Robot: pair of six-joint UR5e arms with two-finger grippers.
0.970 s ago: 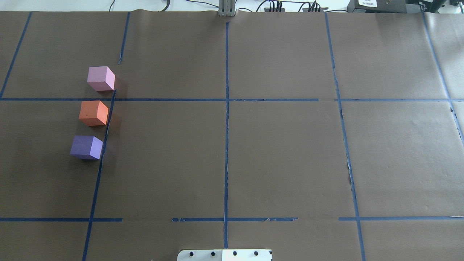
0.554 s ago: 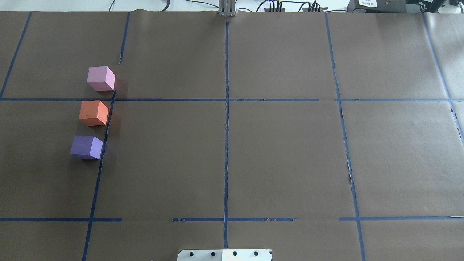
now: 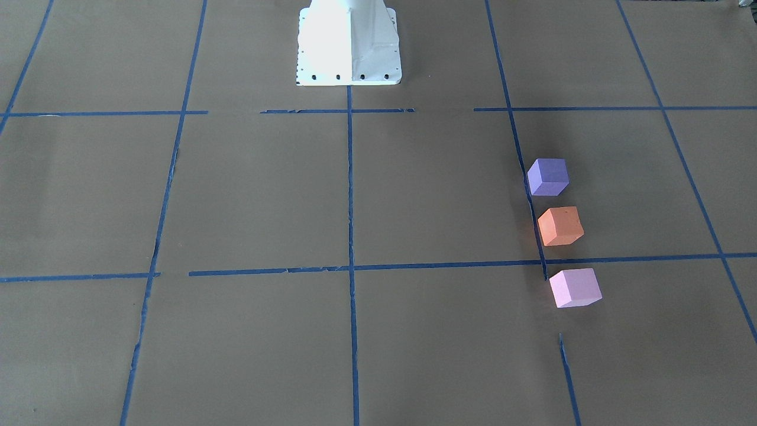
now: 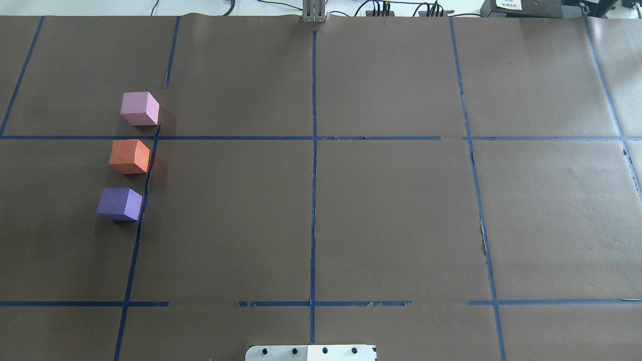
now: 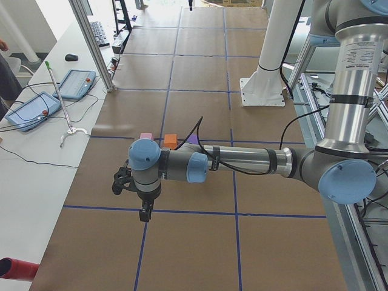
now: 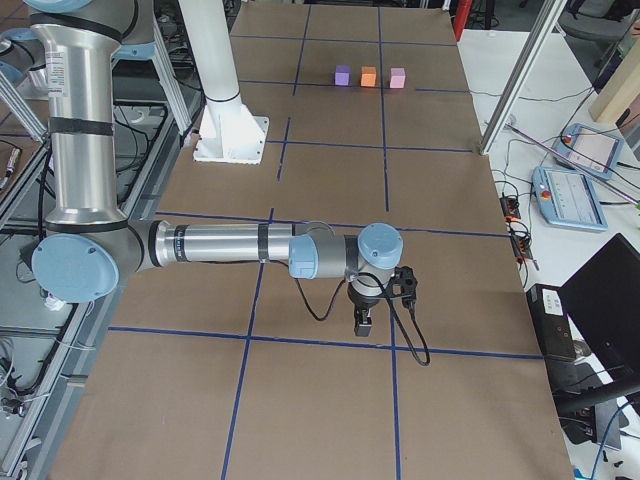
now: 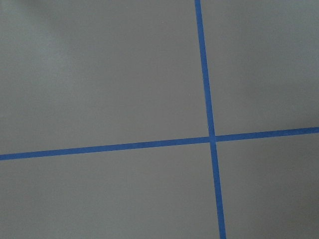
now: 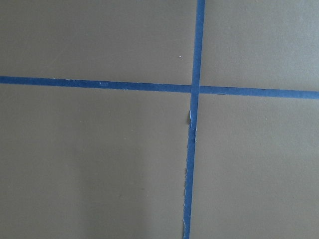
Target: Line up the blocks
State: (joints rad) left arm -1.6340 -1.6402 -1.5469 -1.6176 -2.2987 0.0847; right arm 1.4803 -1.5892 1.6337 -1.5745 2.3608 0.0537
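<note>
Pink block (image 4: pixel 139 108), orange block (image 4: pixel 129 156) and purple block (image 4: pixel 119 203) sit row-wise on the counter (image 4: pixel 391 215), robot's left, so the line looks done; left hand (image 5: pixel 145 213) and right hand (image 6: pixel 364 326) hang well apart from them, spread or pressed together I cannot tell.

No words, numbers or brands are legible. A white paper label (image 4: pixel 511 4) on a black box (image 4: pixel 544 9), top right of the overhead view, carries print too small to read.
</note>
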